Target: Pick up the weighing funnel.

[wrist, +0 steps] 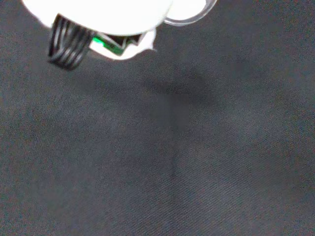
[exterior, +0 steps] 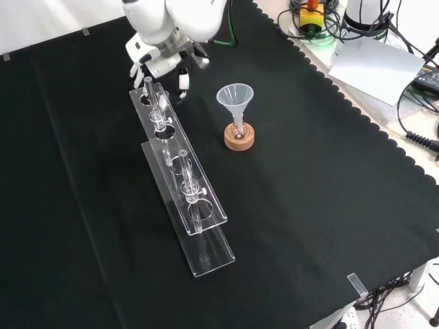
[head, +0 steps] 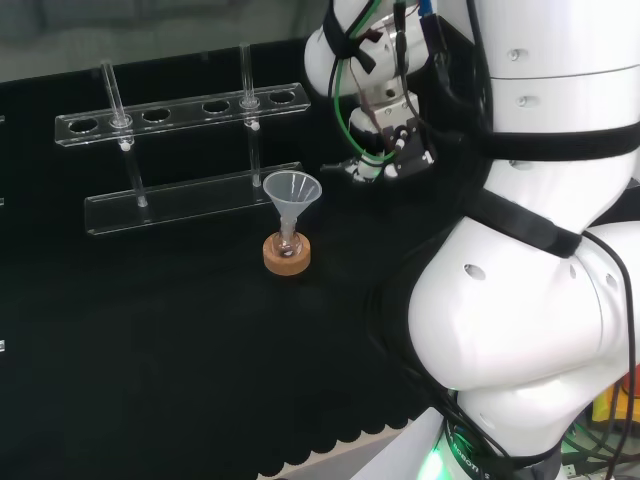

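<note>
Right, hand (exterior: 163,60) up at the far end of the clear tube rack (exterior: 184,185) in the front view, left of and beyond the funnel (exterior: 235,98). Head view: hand (head: 370,165) right of the funnel and a bit farther back, well apart from it. Partly open, holding nothing. Funnel upright, mouth up, stem in a small flask (exterior: 238,129) on the cork ring (exterior: 239,139), untouched. Rack left of the funnel in the front view, behind it in the head view, with two clear tubes (head: 245,75) standing in it. Wrist view: black cloth (wrist: 172,147) below, blurred white part of the hand (wrist: 98,12), and a clear curved rim (wrist: 189,19) right at its edge. Cannot confirm that rim as the weighing funnel, and cannot place it relative to the funnel.
</note>
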`<action>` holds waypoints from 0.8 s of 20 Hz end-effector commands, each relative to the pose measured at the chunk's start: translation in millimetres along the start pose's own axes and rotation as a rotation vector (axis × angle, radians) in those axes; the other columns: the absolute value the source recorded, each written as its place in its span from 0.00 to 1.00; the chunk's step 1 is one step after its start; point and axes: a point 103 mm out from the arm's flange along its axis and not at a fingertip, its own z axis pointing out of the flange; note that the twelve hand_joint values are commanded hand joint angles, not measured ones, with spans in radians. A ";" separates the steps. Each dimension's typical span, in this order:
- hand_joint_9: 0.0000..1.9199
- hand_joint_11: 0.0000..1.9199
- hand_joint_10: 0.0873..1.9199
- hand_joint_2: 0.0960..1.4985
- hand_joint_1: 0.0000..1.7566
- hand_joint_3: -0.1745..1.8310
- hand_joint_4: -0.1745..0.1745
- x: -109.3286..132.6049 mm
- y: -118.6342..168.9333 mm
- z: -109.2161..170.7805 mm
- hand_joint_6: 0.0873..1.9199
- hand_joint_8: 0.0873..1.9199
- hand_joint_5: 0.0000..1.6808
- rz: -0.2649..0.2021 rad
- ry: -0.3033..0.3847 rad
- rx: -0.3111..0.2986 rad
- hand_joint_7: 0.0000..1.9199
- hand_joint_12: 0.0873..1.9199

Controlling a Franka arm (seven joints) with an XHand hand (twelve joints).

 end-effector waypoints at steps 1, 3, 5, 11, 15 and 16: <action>0.48 0.33 0.18 0.33 0.66 0.47 1.00 -26.2 -29.9 -37.5 0.26 0.28 0.81 0.047 -0.009 0.012 0.32 0.61; 0.48 0.33 0.18 0.33 0.65 0.47 1.00 -32.7 -41.2 -47.8 0.26 0.28 0.81 0.062 -0.011 0.015 0.32 0.60; 0.47 0.33 0.18 0.34 0.65 0.47 1.00 -36.8 -54.7 -57.8 0.26 0.28 0.81 0.075 -0.012 0.007 0.31 0.60; 0.47 0.33 0.18 0.34 0.65 0.46 1.00 -41.4 -99.0 -82.3 0.26 0.28 0.81 0.098 -0.028 0.000 0.31 0.60; 0.47 0.33 0.18 0.34 0.65 0.46 1.00 -39.5 -125.8 -95.8 0.27 0.28 0.80 0.107 -0.033 0.003 0.31 0.60; 0.47 0.33 0.18 0.34 0.65 0.46 1.00 -37.7 -132.5 -99.6 0.27 0.28 0.80 0.108 -0.040 0.001 0.31 0.60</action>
